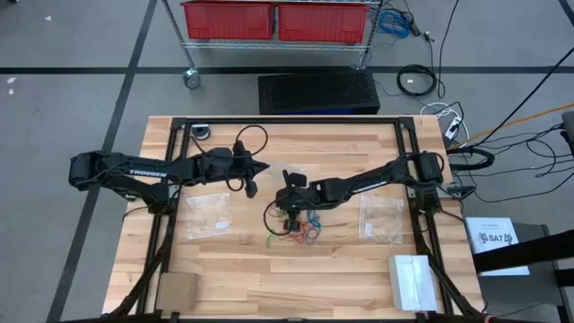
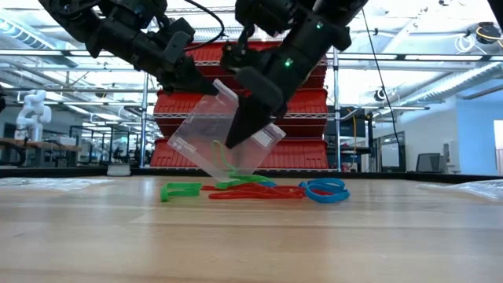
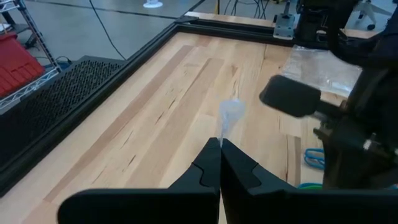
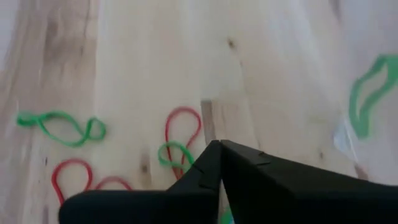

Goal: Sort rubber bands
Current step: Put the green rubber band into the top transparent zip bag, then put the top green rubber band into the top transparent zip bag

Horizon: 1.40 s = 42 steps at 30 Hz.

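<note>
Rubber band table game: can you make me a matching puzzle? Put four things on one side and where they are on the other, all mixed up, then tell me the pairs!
Things:
A. clear bag
B. blue rubber bands
C. red bins
D. white box

Places:
1. on the wire shelf beyond the table
2. held up in the air by the left gripper
3. alone at a corner of the table
4. lying flat near the middle of the table

Pairs: A-2, B-4, C-1, D-3
</note>
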Available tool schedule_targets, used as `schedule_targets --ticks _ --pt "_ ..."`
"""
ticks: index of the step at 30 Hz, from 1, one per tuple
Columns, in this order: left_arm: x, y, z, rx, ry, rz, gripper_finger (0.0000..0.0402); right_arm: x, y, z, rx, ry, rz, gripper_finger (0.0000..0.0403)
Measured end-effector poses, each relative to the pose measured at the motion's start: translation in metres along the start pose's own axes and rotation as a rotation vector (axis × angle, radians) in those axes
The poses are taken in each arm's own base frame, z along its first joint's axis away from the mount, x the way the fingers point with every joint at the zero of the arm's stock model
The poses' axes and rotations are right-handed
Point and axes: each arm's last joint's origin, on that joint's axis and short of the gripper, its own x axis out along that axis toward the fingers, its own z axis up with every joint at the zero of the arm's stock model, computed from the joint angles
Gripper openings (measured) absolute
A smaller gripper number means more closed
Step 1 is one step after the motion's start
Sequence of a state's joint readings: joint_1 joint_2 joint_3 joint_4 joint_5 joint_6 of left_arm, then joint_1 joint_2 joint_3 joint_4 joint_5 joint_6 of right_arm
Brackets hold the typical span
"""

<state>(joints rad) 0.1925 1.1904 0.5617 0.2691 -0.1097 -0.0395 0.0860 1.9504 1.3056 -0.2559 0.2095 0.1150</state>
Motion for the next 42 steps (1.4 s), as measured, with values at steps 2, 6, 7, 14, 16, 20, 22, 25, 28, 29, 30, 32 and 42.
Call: schedule_targets --ticks 2,6,7,14,16,20,22,25,28,29,30,32,42 --pt "0.000 0.000 0.000 0.000 -0.001 0.000 0.0000 0.000 0.000 -0.002 0.004 0.024 -0.002 0.0016" --pt "0.000 0.000 0.000 0.000 0.001 -0.003 0.0000 0.010 0.001 -0.007 -0.003 0.048 0.026 0.0066" --pt "0.000 0.000 0.000 0.000 0.001 -0.003 0.0000 0.014 0.001 -0.010 -0.013 0.060 0.029 0.0081" --pt "0.000 0.000 0.000 0.000 0.002 -0.004 0.0000 0.028 -0.004 -0.014 -0.045 0.064 0.008 0.0192" --pt "0.000 0.000 0.000 0.001 0.002 -0.004 0.0000 0.031 -0.007 -0.013 -0.038 0.046 0.004 0.0209" --pt "0.000 0.000 0.000 0.001 0.002 -0.005 0.0000 0.034 -0.016 -0.012 -0.018 0.048 0.007 0.0208" --pt "0.000 0.000 0.000 0.001 0.003 -0.006 0.0000 0.036 -0.019 -0.014 -0.009 0.062 0.042 0.0186" --pt "0.000 0.000 0.000 0.001 0.004 -0.008 0.0000 0.037 -0.019 -0.014 -0.006 0.063 0.066 0.0131" --pt "0.000 0.000 0.000 0.002 0.005 -0.008 0.0000 0.038 -0.019 -0.016 -0.017 0.076 0.082 0.0059" --pt "0.000 0.000 -0.001 0.002 0.006 -0.008 0.0000 0.038 -0.018 -0.015 -0.024 0.072 0.085 0.0034" --pt "0.000 0.000 -0.001 0.002 0.006 -0.008 0.0000 0.038 -0.018 -0.015 -0.033 0.066 0.083 0.0018" --pt "0.000 0.000 -0.001 0.002 0.006 -0.008 0.0000 0.037 -0.018 -0.014 -0.040 0.060 0.064 0.0009" --pt "0.000 0.000 -0.001 0.003 0.009 -0.008 0.0000 0.000 -0.011 0.007 -0.067 -0.048 0.076 0.0001"
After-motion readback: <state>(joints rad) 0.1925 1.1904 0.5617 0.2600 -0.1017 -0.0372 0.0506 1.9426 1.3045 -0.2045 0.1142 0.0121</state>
